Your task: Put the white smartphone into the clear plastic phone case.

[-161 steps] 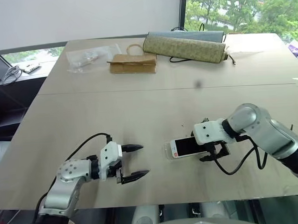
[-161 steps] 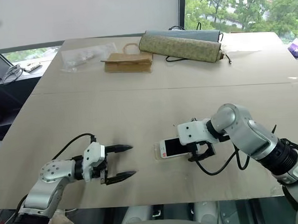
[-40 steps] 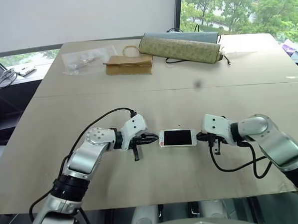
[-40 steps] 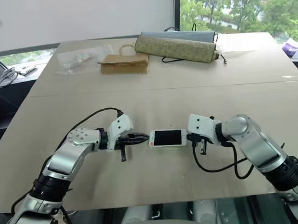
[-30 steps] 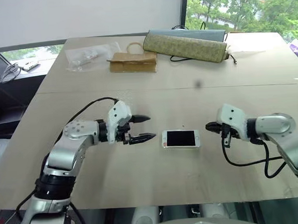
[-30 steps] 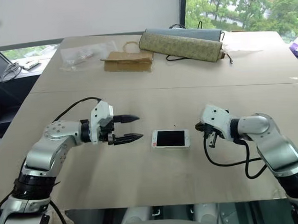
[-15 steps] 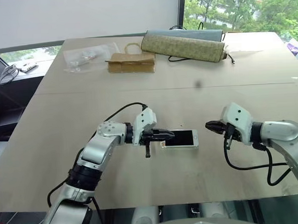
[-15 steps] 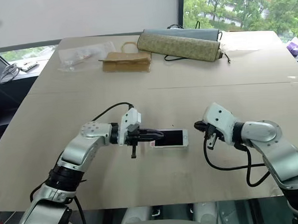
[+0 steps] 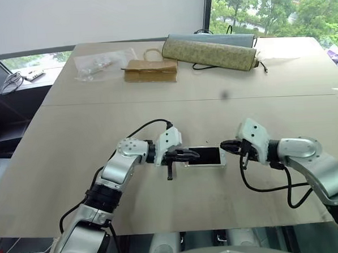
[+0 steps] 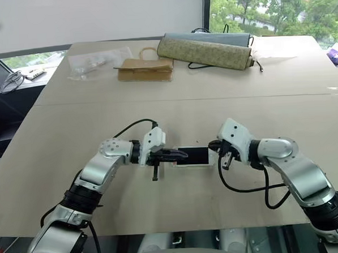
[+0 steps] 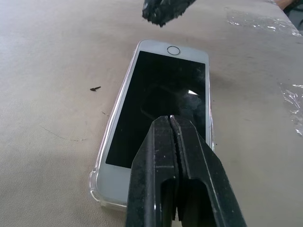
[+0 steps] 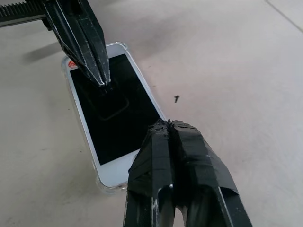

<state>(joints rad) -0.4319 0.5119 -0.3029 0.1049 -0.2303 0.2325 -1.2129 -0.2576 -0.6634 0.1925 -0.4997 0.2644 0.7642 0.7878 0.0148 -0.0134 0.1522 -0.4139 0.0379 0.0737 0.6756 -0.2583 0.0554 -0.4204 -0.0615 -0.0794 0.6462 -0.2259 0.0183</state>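
- Left wrist view: white smartphone (image 11: 163,109) face up, seated inside clear plastic phone case (image 11: 97,182); transparent rim visible round the near corner and along one long side.
- Lies flat on bare table (image 9: 179,211), near the front edge, between both arms.
- Left gripper (image 9: 194,154) pressed together, pinching nothing; tip low over the dark screen near its middle. Probably pressing the phone down into the shell. Actual contact with the glass hard to confirm.
- Right gripper (image 9: 224,147) also pressed together, empty; tip at the home-button end of the phone. Likely bracing or pushing that end so the case cannot slide while the other tip presses.
- Red mark at the far end from the home button, seen in right wrist view beside the left gripper's fingers (image 12: 90,40).
- Whether all four corners have snapped in: cannot tell. Far long side and the corners under the fingers partly hidden.
- Small dark speck (image 11: 95,88) on the tabletop beside the phone; identity unclear.
- Well apart, at the back of the table: crinkled plastic bag (image 9: 100,63), brown paper bag (image 9: 151,71), two rolled mats (image 9: 210,53), a cable (image 9: 225,66).
- Table's right edge cut off.
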